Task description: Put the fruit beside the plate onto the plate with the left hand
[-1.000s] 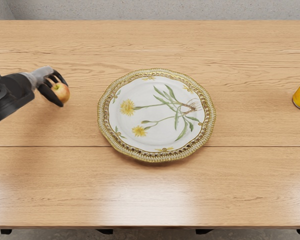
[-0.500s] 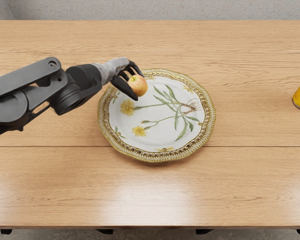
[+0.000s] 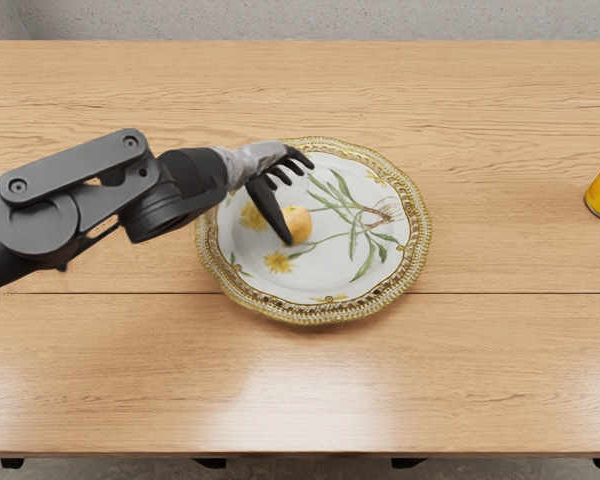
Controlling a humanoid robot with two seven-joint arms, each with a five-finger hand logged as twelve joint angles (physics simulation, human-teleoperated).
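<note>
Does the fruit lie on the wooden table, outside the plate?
No, the fruit lies within the gold rim of the plate, on its white flowered centre, just beside the left hand.

The left arm [image 3: 70, 195] enters from the left edge, its dark grey links slanting up and to the right. A thick black forearm [image 3: 175, 185] leads into a pale grey wrist [image 3: 242, 160]. The left hand [image 3: 267, 178] is loose and grips nothing. Its black fingers [image 3: 298, 160] fan out to the right, slightly apart, while one longer digit [image 3: 270, 212] points down and to the right.
</note>
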